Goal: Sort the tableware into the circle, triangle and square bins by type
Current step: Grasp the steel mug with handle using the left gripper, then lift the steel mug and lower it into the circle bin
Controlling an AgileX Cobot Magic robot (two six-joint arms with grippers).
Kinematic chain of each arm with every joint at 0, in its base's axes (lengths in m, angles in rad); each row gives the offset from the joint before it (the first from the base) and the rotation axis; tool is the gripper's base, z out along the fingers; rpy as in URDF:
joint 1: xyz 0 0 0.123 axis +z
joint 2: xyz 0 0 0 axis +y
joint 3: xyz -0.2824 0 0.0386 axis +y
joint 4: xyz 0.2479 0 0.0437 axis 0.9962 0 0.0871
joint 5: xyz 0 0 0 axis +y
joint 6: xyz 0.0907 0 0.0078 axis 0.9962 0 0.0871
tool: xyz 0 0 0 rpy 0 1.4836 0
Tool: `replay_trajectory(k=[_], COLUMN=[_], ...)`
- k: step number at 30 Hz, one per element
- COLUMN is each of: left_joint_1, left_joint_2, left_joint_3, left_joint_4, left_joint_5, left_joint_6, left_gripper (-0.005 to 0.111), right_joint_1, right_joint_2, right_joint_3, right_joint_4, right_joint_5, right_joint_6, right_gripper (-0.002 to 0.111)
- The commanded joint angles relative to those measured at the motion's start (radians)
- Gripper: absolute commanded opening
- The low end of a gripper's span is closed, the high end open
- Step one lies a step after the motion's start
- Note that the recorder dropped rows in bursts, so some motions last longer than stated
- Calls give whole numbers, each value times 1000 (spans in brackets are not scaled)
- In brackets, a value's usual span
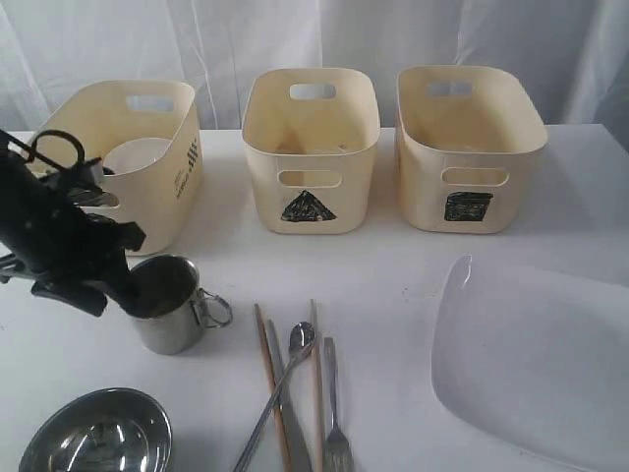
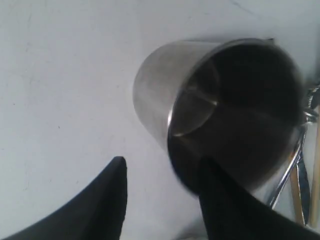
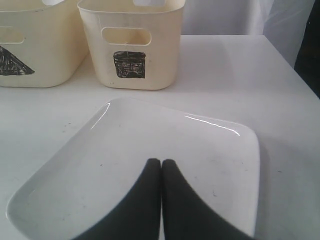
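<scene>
A steel handled mug (image 1: 175, 307) stands upright at the front left of the table. My left gripper (image 1: 147, 298) is open at its rim: one finger (image 2: 225, 200) is over the mug's dark inside (image 2: 240, 105), the other finger (image 2: 112, 200) hangs outside over the table. Three cream bins stand at the back: the left one (image 1: 172, 211) holds a small white bowl (image 1: 136, 155), then the triangle bin (image 1: 310, 147) and the square bin (image 1: 467, 147). My right gripper (image 3: 161, 162) is shut and empty above the large white plate (image 3: 140, 165).
A steel bowl sits at the front left corner. Chopsticks (image 1: 270, 383), a spoon (image 1: 295, 344), a knife (image 1: 292, 433) and a fork (image 1: 336, 423) lie crossed at the front middle. The plate (image 1: 536, 364) fills the front right.
</scene>
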Motion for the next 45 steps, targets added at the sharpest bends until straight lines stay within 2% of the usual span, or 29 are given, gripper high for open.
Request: replay_trajectory(k=[1, 7, 9, 10, 15, 23, 31, 36, 40, 45], left_joint_1=[-3, -3, -3, -3, -3, -3, -3, -3, -3, -3], left_joint_2=[29, 54, 56, 54, 42, -42, -234, -349, -430, -456], left_joint_3=[67, 116, 119, 119, 119, 119, 119, 103, 61, 50], left_joint_4=[-3, -3, 2, 4, 4, 7, 44, 93, 109, 109], left_joint_5=[-71, -150, -161, -164, -178, -165, -94, -93, -179, -479], left_joint_6=[6, 6, 6, 6, 6, 3, 7, 50, 81, 91], left_gripper=[49, 49, 45, 40, 0, 0, 0, 0, 0, 0], right_joint_1=[-5, -5, -5, -5, -5, -5, -5, -5, -5, -5], right_joint_2=[-6, -6, -6, -6, -6, -6, -6, -6, -6, -6], right_joint_3=[0, 0, 0, 0, 0, 0, 0, 0, 0, 0], right_joint_4=[-1, -1, -1, -1, -1, -1, -1, -1, -1, -1], right_joint_5=[-8, -8, -8, -8, -8, -8, -8, -8, -8, -8], right_joint_6=[-5, -5, -5, -5, -5, -5, -5, -5, -5, -5], right_gripper=[0, 0, 0, 0, 0, 0, 0, 0, 0, 0])
